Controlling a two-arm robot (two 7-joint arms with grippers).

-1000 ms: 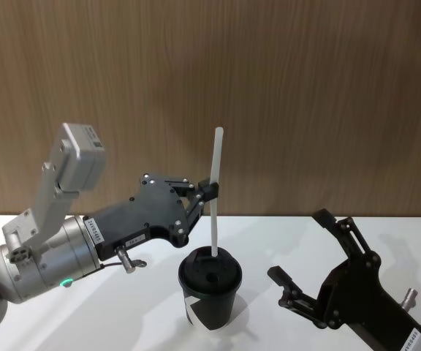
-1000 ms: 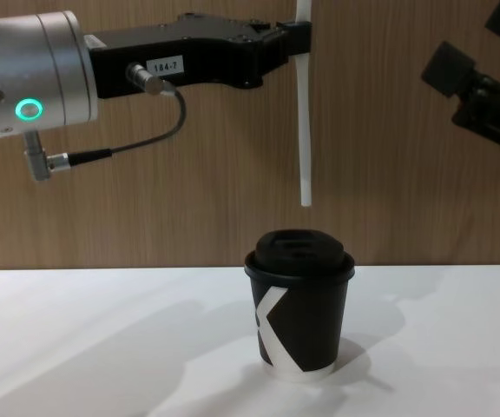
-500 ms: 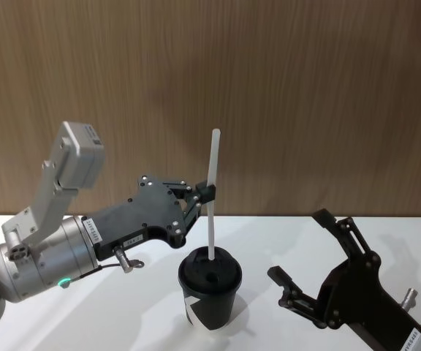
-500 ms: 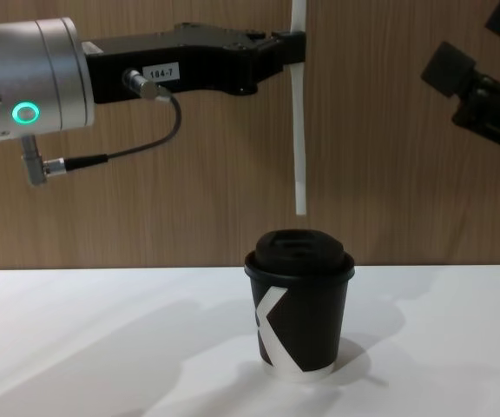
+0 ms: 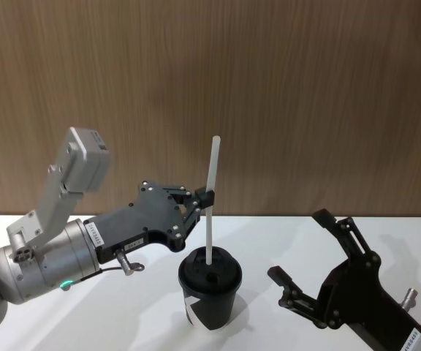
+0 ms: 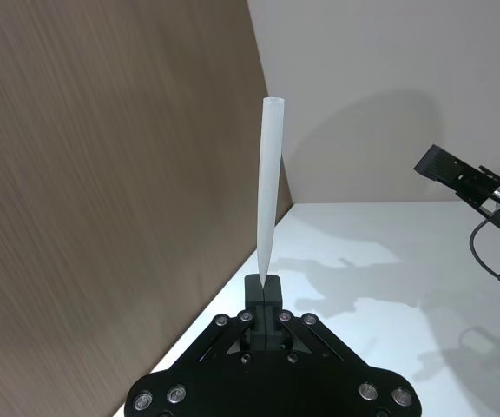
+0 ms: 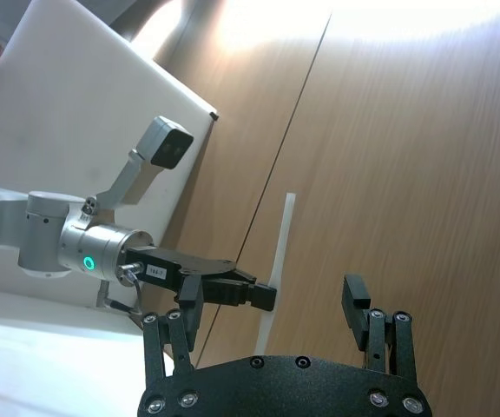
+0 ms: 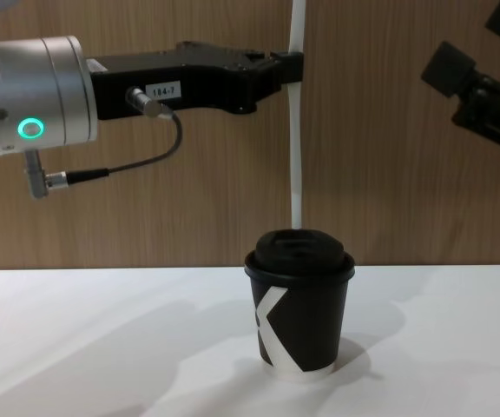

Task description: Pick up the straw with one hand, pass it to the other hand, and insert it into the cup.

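Lower than a second ago, the straw [image 8: 296, 156] has come down with the left gripper [image 5: 205, 197]: the clear gap that showed under its lower end is gone, and in the chest view that end now sits right at the top of the lid [image 8: 300, 244] of the cup [image 8: 302, 317]. Whether the end has already gone into the lid's opening or only rests at it cannot be told. The straw's long axis is close to upright, leaning only slightly, and it passes straight through the left gripper's fingertips, which are closed on it near the middle of its length, with one part sticking up above them and the other hanging below. The cup stands upright on the desk [image 8: 102, 347] directly under those fingertips, so the coming move looks like a plain straight push downward along the straw's own line. The left arm reaches in from the left with its wrist about level and its fingers pointing across toward the right. The right gripper [image 5: 298, 245] is well off to the far side of the cup from the left gripper, its fingers spread apart and holding nothing, idle and farther from the straw than the left one.
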